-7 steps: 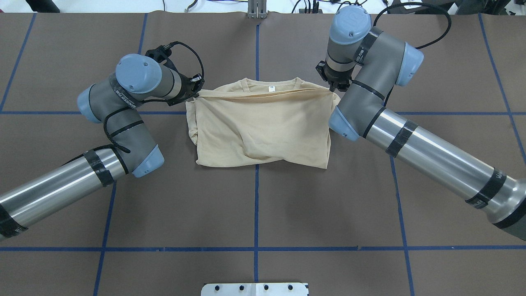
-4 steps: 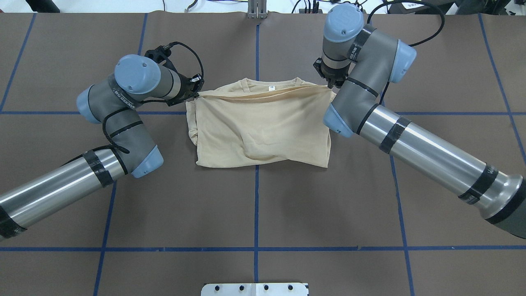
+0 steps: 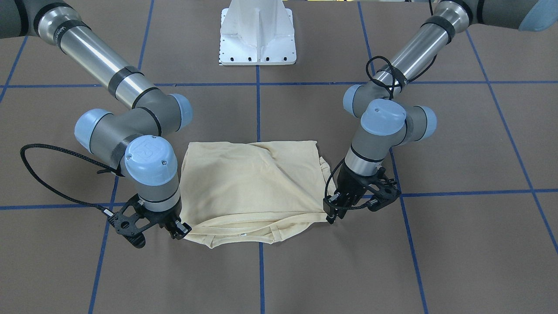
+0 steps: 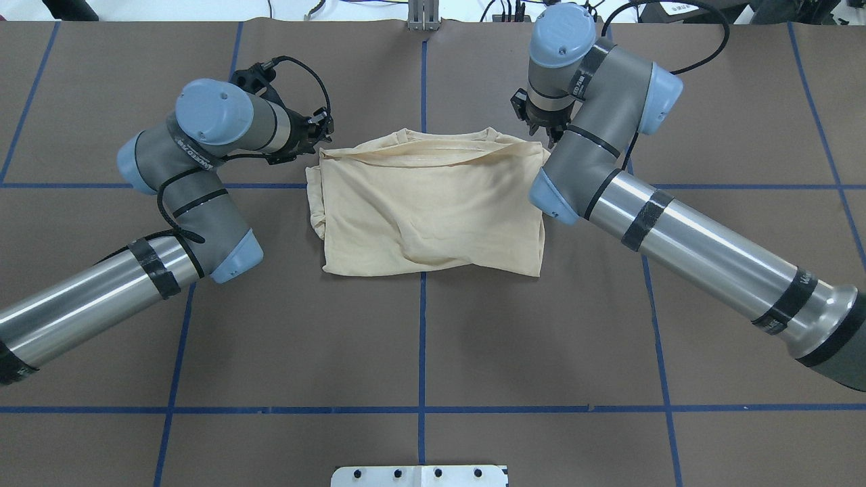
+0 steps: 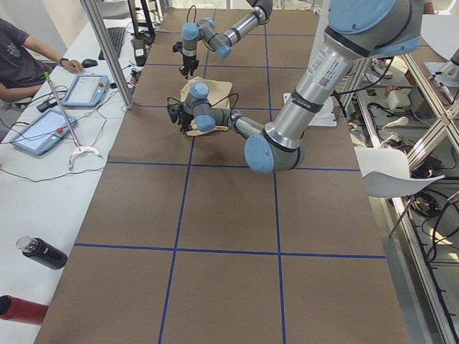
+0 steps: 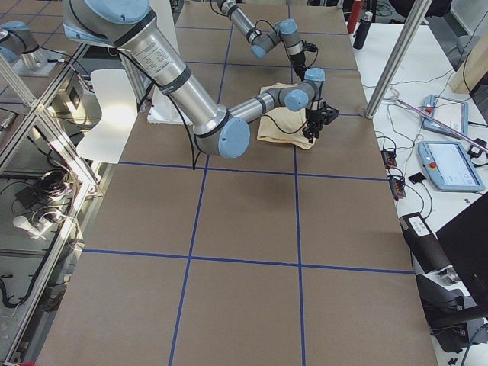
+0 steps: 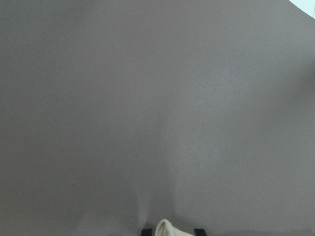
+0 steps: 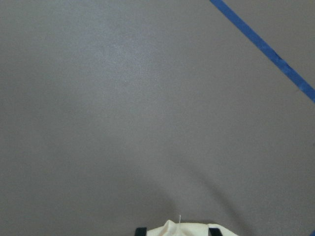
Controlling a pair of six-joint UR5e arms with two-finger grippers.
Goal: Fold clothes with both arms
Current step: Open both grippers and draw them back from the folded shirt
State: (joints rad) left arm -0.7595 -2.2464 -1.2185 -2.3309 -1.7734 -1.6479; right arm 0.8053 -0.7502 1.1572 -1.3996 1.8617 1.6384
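Note:
The cream T-shirt (image 4: 433, 210) lies folded in half on the brown table, plain side up; its print and most of the neck tag are hidden. It also shows in the front-facing view (image 3: 248, 179). My left gripper (image 4: 321, 138) is opening at the folded layer's corner by the collar end, low over the table (image 3: 331, 213). My right gripper (image 4: 544, 135) is opening at the other corner (image 3: 183, 231). The folded edge sags between them over the collar (image 4: 446, 137). Each wrist view shows a nub of cream fabric between the fingertips, in the left (image 7: 170, 230) and the right (image 8: 174, 230).
The white pedestal base (image 3: 257, 35) stands on the robot's side of the shirt. Blue tape lines (image 4: 423, 338) grid the table. A metal post (image 4: 423, 13) stands at the far edge. An operator (image 5: 21, 57) and tablets (image 5: 86, 89) are beyond that edge.
Both grippers have begun to open at the folded edge, over the collar. The neck tag, visible before, is now mostly covered.

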